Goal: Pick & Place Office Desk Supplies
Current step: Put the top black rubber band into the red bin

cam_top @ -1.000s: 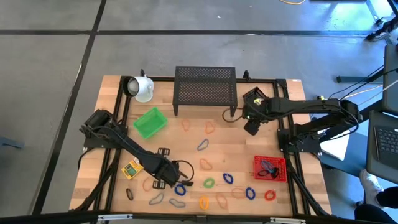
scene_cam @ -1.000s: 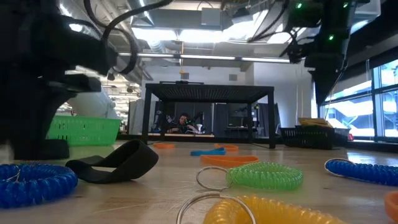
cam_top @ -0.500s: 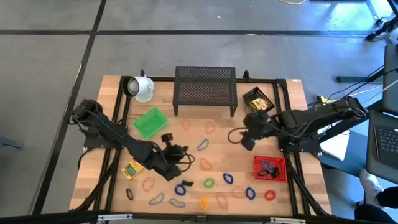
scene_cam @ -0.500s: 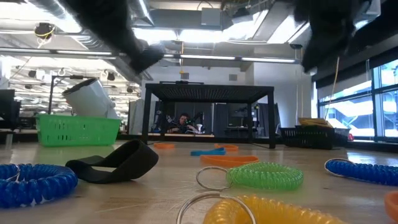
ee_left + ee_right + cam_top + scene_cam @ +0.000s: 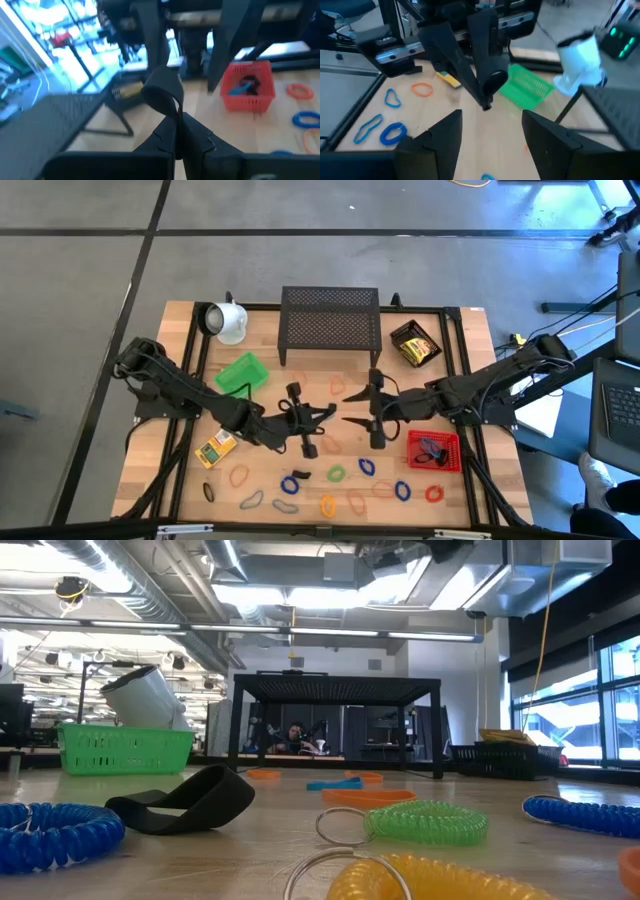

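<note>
My left gripper [image 5: 322, 418] hangs over the table's middle, shut on a black band loop [image 5: 161, 92]. My right gripper [image 5: 352, 406] faces it from the right, open, and its fingers [image 5: 442, 132] stand short of the loop [image 5: 494, 80] without touching it. Coloured coil loops lie along the near edge: blue [image 5: 290, 483], green [image 5: 335, 474], orange [image 5: 328, 505]. Another black loop [image 5: 190, 800] lies flat on the wood. One yellow box [image 5: 213, 450] lies near the left edge, and another sits in a black tray [image 5: 415, 345]. My left gripper pinches the black band loop by one end [image 5: 176, 119] between its two shut fingers. The fingers come roughly level, pointing toward the table's right. The rest of the loop curls out past the fingertips, lifted clear of the table.
A red basket [image 5: 433, 448] with dark loops inside sits near the right edge. A green basket [image 5: 240, 375], a white mug [image 5: 225, 320] and a black mesh shelf [image 5: 330, 325] stand toward the far side. Orange loops lie on the wood between the shelf and the two grippers.
My left gripper has risen from the loops at the near edge and swung to the table's middle, carrying a black loop. My right gripper has come from beside the far-right tray toward the middle and now faces the left one.
</note>
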`<state>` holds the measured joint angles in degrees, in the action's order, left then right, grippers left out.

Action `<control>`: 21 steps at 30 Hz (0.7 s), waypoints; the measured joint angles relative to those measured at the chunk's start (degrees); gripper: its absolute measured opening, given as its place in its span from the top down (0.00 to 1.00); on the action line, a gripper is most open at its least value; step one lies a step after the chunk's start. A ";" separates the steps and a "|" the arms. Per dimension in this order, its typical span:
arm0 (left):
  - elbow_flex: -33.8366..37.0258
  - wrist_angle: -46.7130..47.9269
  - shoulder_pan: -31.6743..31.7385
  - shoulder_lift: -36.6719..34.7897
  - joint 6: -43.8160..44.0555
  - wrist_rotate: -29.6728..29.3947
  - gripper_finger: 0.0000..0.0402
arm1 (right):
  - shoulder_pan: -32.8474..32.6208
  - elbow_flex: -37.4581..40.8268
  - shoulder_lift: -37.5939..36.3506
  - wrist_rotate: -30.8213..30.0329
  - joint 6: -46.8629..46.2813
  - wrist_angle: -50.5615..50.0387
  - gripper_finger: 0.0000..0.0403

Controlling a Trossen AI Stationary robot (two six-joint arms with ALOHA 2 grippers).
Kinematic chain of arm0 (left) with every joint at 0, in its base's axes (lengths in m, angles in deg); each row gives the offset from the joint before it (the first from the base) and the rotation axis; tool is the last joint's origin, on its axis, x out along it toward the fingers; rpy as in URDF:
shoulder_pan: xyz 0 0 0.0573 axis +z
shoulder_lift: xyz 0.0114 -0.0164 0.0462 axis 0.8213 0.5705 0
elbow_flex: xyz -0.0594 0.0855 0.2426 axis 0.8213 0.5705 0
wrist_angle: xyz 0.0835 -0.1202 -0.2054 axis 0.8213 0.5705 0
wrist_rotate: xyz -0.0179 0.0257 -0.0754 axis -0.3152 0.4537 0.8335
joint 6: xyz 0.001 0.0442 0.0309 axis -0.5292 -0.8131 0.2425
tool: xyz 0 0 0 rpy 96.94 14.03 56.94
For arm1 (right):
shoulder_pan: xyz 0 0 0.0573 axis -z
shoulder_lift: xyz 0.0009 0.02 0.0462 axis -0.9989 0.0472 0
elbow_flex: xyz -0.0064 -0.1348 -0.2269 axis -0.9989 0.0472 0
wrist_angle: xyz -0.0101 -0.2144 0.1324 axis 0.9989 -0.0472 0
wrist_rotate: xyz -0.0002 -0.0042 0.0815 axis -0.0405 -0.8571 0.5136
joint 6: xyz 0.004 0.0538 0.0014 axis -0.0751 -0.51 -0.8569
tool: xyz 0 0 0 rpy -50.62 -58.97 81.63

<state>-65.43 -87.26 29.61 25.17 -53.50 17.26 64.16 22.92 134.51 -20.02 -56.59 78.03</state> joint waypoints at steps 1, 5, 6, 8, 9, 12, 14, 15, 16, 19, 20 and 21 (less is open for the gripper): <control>0.00 -0.96 -0.02 -0.01 -1.26 0.54 0.98 | 0.04 0.00 0.52 -0.03 1.16 1.14 0.49; 0.00 -1.21 -0.03 0.00 -3.01 2.76 0.98 | 0.20 0.00 1.62 1.75 4.05 3.79 0.49; 0.00 -1.27 -0.04 0.00 -3.03 2.76 0.98 | 0.31 0.00 1.70 3.20 4.32 4.47 0.49; 0.00 -1.27 -0.02 0.00 -3.03 2.78 0.98 | 0.49 0.00 1.84 5.99 4.59 5.91 0.49; 0.00 -1.28 -0.02 0.00 -3.03 2.78 0.98 | 0.54 0.00 1.85 6.72 4.57 6.70 0.49; 0.00 -1.44 -0.02 0.00 -3.04 2.78 0.98 | 0.74 0.00 1.85 7.40 4.59 8.96 0.49; 0.00 -1.45 -0.02 0.00 -3.04 2.84 0.98 | 0.81 0.00 1.85 7.39 4.56 9.59 0.49; 0.00 -1.46 -0.02 0.00 -3.05 2.81 0.98 | 0.81 0.00 1.85 7.39 4.51 9.90 0.49; 0.00 -1.46 -0.02 0.00 -3.05 2.78 0.98 | 0.81 0.00 1.85 7.39 4.24 10.13 0.49; 0.00 -1.64 0.25 0.00 -3.08 2.81 0.98 | 0.81 0.00 1.85 7.39 2.75 10.31 0.49; 0.00 -1.84 0.44 0.00 -3.10 2.80 0.98 | 0.81 0.00 1.85 7.39 2.12 10.36 0.49; 0.00 -2.14 0.70 0.00 -3.16 2.83 0.98 | 0.81 0.00 1.85 7.39 1.67 10.37 0.49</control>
<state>-65.43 -89.41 30.31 25.17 -56.67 20.09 64.97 22.92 136.37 -12.63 -54.92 88.40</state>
